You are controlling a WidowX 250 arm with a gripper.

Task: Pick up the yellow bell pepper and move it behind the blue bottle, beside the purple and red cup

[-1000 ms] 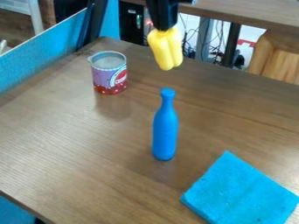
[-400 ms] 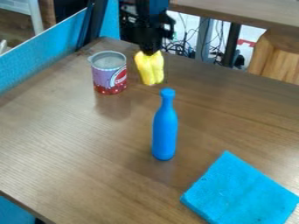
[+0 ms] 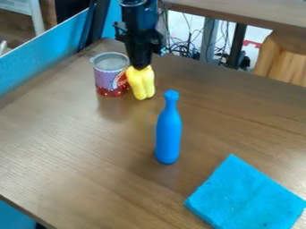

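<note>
- The step in hand looks like carrying or placing: the black hand (image 3: 140, 68) has the yellow, lobed object (image 3: 142, 83) by its top end, with the rest of it pointing down.
- The hand is closed about as far as the object's top allows, and the grip appears firm, though the exact contact is too small to make out.
- The object is over the far part of the brown table (image 3: 78, 143), left of the picture's middle. Its lower end looks near the surface, but whether it touches the wood cannot be told.
- Just beside it is the open can (image 3: 108, 79), upright, purple above and red below. The object's edge overlaps the can's side in the view; whether the two touch is unclear.
- The blue bottle (image 3: 169, 134) is upright, nearer the camera and to the right of the object. The folded blue cloth (image 3: 245, 194) lies flat nearer still, at the lower right.
- As a judgement, any next move calls for keeping the grip and minding the can's side, since a sideways nudge could shift it.
- Setting the object down there would call for a slow, straight descent, with the hand opening only once the table bears its weight; its rounded lower end could make it tip.
</note>
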